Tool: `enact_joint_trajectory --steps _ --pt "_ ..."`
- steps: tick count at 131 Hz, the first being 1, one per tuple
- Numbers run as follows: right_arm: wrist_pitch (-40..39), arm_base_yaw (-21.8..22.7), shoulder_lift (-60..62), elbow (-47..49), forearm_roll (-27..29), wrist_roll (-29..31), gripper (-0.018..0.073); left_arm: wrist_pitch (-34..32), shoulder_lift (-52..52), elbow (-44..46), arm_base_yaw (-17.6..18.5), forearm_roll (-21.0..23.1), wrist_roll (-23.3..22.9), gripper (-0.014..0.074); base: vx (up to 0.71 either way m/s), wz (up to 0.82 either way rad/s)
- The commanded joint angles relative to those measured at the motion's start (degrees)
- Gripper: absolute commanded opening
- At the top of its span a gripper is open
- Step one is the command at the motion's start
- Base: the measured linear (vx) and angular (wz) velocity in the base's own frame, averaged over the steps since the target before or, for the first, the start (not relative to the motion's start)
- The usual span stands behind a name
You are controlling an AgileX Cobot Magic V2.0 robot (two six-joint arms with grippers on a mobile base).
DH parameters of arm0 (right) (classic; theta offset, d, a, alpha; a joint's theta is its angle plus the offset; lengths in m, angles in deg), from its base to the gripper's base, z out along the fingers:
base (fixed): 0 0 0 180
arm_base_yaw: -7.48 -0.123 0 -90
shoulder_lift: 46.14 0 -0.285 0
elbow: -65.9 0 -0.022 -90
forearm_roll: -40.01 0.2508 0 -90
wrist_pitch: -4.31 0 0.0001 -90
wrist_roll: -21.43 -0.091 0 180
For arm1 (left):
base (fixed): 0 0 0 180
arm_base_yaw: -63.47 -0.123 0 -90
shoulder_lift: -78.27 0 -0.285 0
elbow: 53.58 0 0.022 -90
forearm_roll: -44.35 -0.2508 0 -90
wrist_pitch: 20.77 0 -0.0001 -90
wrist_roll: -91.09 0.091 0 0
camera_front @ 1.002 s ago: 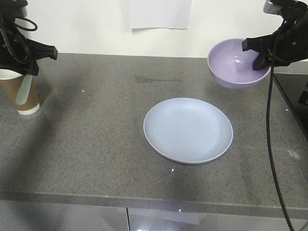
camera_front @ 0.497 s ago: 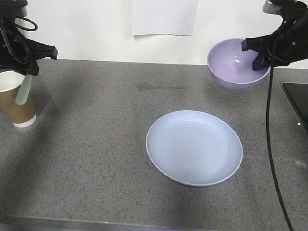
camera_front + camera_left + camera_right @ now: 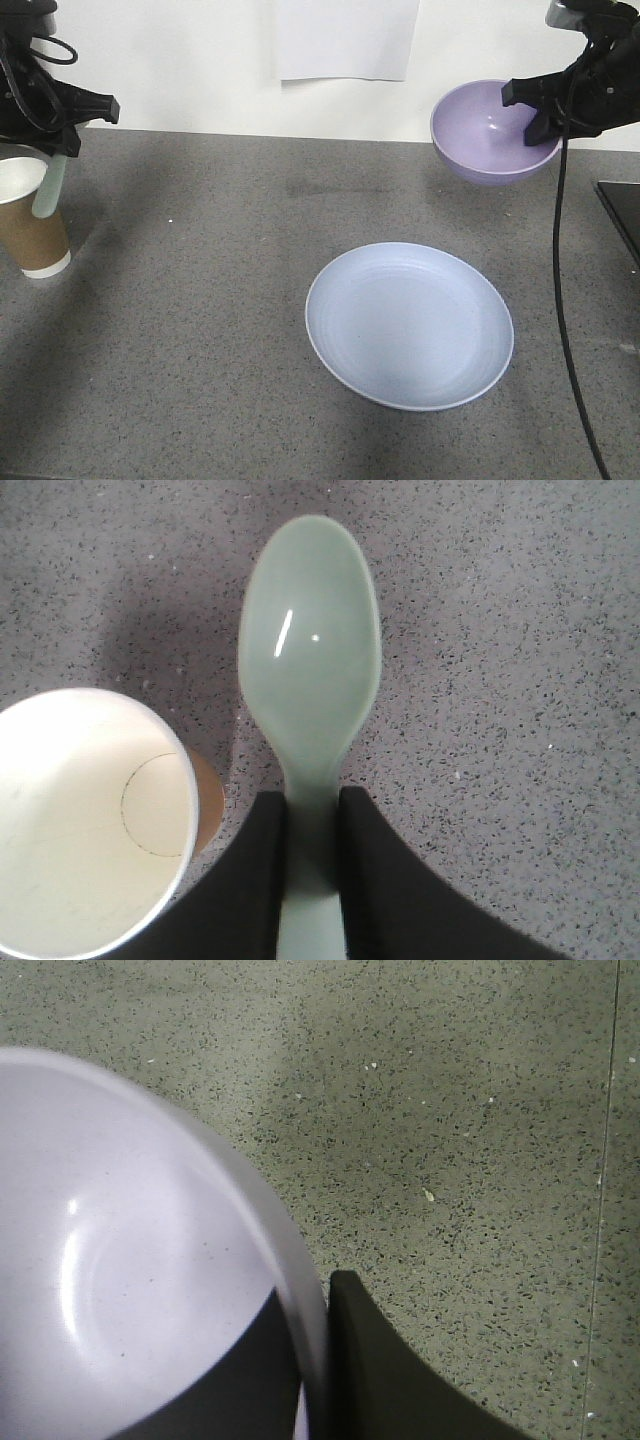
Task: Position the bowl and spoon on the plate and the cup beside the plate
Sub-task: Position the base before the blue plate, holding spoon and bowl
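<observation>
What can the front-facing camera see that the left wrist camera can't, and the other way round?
Only the front-facing view shows the round light blue plate and the pale lavender bowl held by the right gripper. Only the left wrist view shows the inside bottom of the brown paper cup. Both show the cup, the mint-green plastic spoon in the left gripper, and the grey speckled counter.

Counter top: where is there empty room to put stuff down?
Widest bare stretch: the grey counter between the cup and the plate. Also free behind the plate, up to the wall. Crowded at the left edge, where the held spoon hangs beside the cup.
</observation>
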Motion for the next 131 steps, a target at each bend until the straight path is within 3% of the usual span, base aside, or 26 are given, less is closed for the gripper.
enact_joint_trajectory --steps 1,131 --pt "-2.5 0.3 3.2 1.8 0.9 0.4 -0.0004 -2.1 3.1 1.9 0.3 -0.1 -0.1 -0.0007 0.02 0.0" --pt "-2.4 0.3 3.2 1.8 0.9 0.4 -0.0004 -2.1 3.1 1.9 0.3 -0.1 -0.1 -0.0007 0.0 0.0"
